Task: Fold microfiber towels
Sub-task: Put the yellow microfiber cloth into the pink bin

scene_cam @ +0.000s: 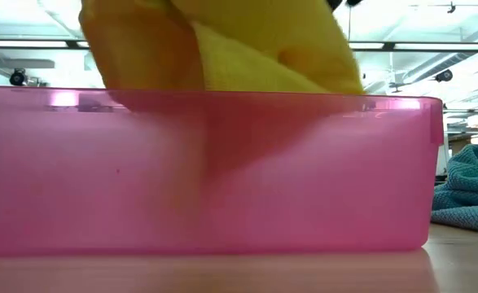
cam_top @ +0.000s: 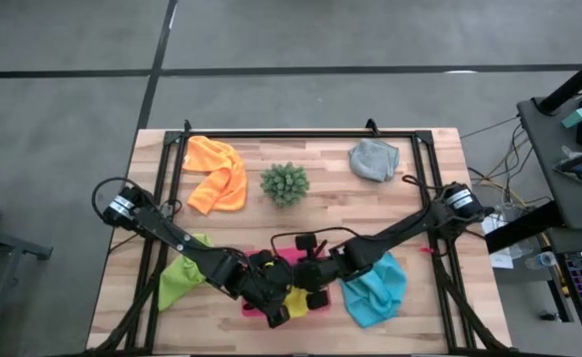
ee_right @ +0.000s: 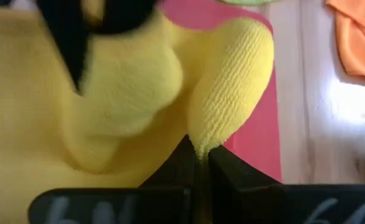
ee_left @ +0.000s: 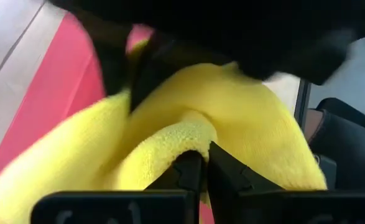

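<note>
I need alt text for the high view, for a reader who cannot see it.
Both arms meet over the pink tray at the table's near edge, left gripper and right gripper pinching the yellow towel. Around lie lime green, light blue, orange and grey towels.

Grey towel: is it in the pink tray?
No. In the high view the grey towel lies on the table near its far right corner, well apart from the pink tray at the near edge.
</note>
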`<state>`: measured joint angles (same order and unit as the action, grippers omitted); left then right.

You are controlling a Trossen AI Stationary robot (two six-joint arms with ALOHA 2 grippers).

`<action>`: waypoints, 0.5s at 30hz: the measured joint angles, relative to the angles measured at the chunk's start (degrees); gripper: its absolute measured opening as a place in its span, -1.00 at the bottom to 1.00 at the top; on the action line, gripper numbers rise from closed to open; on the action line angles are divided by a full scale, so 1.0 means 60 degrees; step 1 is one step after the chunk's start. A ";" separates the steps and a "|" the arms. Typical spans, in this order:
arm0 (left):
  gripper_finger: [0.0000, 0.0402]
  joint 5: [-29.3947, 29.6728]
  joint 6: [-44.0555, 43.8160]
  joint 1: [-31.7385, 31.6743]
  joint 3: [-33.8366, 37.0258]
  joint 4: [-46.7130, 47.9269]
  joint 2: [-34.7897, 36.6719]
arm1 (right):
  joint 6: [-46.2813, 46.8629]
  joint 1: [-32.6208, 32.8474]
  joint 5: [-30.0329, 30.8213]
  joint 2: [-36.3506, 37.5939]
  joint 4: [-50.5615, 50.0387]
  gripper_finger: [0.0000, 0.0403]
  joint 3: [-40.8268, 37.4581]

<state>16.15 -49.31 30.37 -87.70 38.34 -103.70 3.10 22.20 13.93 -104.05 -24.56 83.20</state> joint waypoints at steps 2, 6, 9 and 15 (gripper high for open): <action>-1.00 -0.0016 -0.0013 0.0004 0.0004 0.0028 -0.0026 | -0.0252 -0.0193 0.0002 -0.0140 0.0088 -0.95 0.0000; -0.86 -0.0141 -0.0105 0.0004 0.0100 0.0143 -0.0106 | -0.0979 -0.0432 -0.0067 -0.0455 0.0468 -0.95 0.0000; -0.67 -0.0207 -0.0444 0.0015 0.0253 0.0203 -0.0080 | -0.1447 -0.0505 -0.0217 -0.0557 0.0473 -0.95 0.0000; -0.27 -0.0291 -0.0718 -0.0099 0.0318 0.1081 0.0029 | -0.1801 -0.0519 -0.0499 -0.0584 0.0495 -0.95 -0.0004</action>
<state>14.40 -53.62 29.78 -85.79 44.82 -103.53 -7.70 19.09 10.94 -107.55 -21.59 83.18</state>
